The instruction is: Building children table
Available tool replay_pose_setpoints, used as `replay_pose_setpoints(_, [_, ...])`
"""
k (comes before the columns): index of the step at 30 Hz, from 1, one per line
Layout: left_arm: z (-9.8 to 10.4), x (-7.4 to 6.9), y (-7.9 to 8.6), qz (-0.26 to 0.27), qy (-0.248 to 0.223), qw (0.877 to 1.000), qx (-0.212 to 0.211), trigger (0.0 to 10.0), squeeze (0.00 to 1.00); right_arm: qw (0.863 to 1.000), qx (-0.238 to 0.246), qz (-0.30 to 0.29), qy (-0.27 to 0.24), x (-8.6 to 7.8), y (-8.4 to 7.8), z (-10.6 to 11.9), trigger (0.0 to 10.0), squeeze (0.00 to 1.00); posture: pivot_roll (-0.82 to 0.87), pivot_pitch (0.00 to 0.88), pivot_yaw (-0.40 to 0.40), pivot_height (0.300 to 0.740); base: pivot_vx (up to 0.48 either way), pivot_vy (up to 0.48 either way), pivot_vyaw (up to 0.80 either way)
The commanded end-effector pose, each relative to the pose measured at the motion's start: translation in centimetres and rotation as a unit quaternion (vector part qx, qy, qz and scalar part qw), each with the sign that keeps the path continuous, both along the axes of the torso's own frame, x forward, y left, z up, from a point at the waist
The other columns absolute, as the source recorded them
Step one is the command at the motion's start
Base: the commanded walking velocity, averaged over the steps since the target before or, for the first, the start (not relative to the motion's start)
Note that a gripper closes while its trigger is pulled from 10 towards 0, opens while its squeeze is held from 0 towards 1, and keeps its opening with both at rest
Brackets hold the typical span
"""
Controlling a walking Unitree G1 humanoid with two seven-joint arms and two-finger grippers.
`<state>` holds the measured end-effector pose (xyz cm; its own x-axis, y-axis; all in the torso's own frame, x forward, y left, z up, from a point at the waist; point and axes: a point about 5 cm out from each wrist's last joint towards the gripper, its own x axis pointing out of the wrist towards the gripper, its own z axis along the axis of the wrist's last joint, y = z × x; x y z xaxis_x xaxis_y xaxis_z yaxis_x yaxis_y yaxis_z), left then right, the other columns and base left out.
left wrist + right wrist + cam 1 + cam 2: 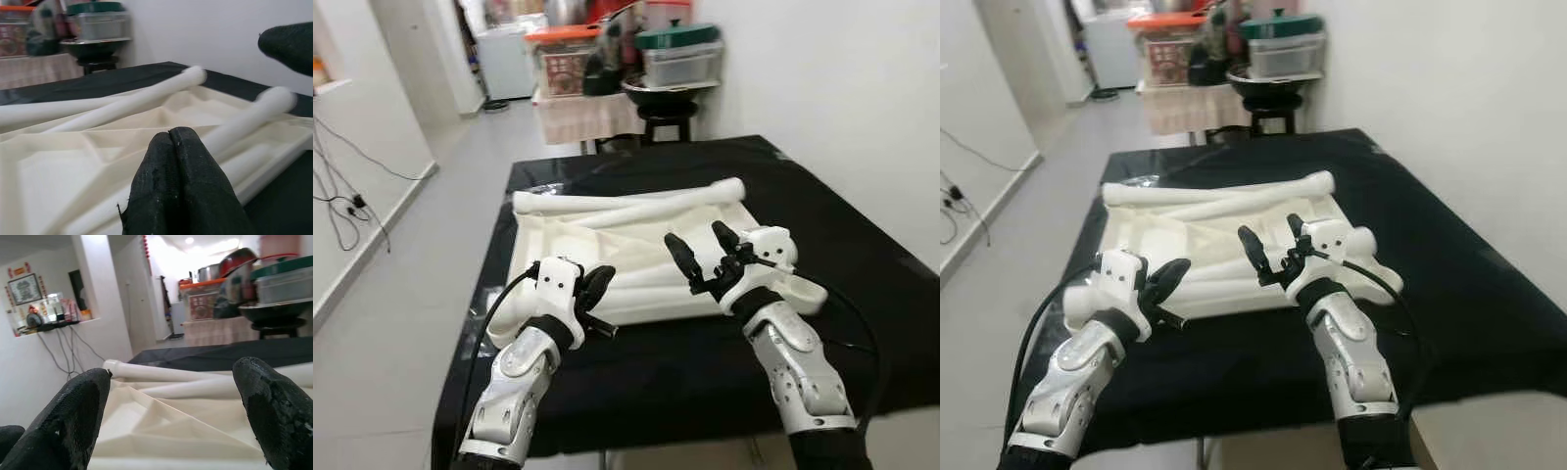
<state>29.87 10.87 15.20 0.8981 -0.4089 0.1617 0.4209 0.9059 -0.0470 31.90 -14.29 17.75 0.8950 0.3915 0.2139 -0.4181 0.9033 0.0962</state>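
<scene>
We stood in a lived-in home: a black-covered desk (862, 245) against a white wall, a cloth-draped side table (582, 113) crowded with storage boxes (680, 59) and a wok (661, 90), and loose cables (342, 196) along the tiled hallway.

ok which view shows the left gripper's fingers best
The left wrist view: the left gripper has both black fingers pressed together, shut on nothing, above the white tabletop. The eye views show it side-on over that panel's near edge, with fingertips hard to separate. The right wrist view shows a dark tip at its corner.

smooth cream plastic tabletop (607, 255), matt black cloth (862, 255)
</scene>
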Motion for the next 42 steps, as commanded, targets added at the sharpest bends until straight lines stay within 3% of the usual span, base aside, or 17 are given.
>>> replay_pose_setpoints(1, [-0.1,0.1,0.7,0.012,0.004,1.0,0.004,10.0,0.0,1.0,-0.001,0.014,-0.001,0.0,0.7,0.2,10.0,0.0,-0.12,0.0,0.013,0.74,0.311,0.0,0.0])
replay_pose_setpoints(12, [-0.1,0.5,1.1,0.032,0.016,0.999,-0.003,10.0,0.0,0.999,-0.029,0.039,-0.003,-0.3,1.4,-0.1,10.0,0.0,-0.12,0.0,0.013,0.74,0.199,0.0,0.0])
replay_pose_setpoints(14, [-0.3,0.5,1.2,0.033,0.024,0.999,0.004,10.0,0.0,0.997,-0.052,0.047,-0.006,-0.4,1.6,-0.2,10.0,0.0,-0.12,0.0,0.012,0.74,0.0,0.0,0.0])
replay_pose_setpoints(22, [-0.6,0.6,1.7,0.051,0.034,0.998,-0.004,10.0,0.0,0.996,-0.066,0.066,0.004,-0.6,1.7,-0.4,10.0,0.0,-0.12,0.0,0.013,0.74,0.0,-0.458,0.2])
replay_pose_setpoints(25, [-0.7,0.9,1.9,0.065,0.041,0.997,-0.015,10.0,0.0,0.995,-0.094,0.036,0.024,-0.1,0.9,-1.1,10.0,0.0,-0.13,0.0,0.015,0.74,0.0,-0.22,0.8])
replay_pose_setpoints(33, [-0.9,1.0,1.9,0.058,0.051,0.997,-0.012,10.0,0.0,0.994,-0.109,0.008,0.029,0.2,0.5,-1.1,10.0,0.0,-0.13,0.0,0.021,0.74,0.0,0.0,0.4])
replay_pose_setpoints(41, [-1.1,0.9,1.5,0.04,0.055,0.998,-0.008,10.0,0.0,0.984,-0.173,-0.003,0.039,0.3,0.4,-1.5,10.0,0.0,-0.13,0.0,0.026,0.74,0.0,0.0,0.0])
replay_pose_setpoints(42, [-1.2,0.8,1.3,0.031,0.059,0.998,-0.005,10.0,0.0,0.975,-0.219,-0.004,0.042,0.4,0.1,-1.5,10.0,0.0,-0.13,0.0,0.027,0.74,0.0,0.0,0.0])
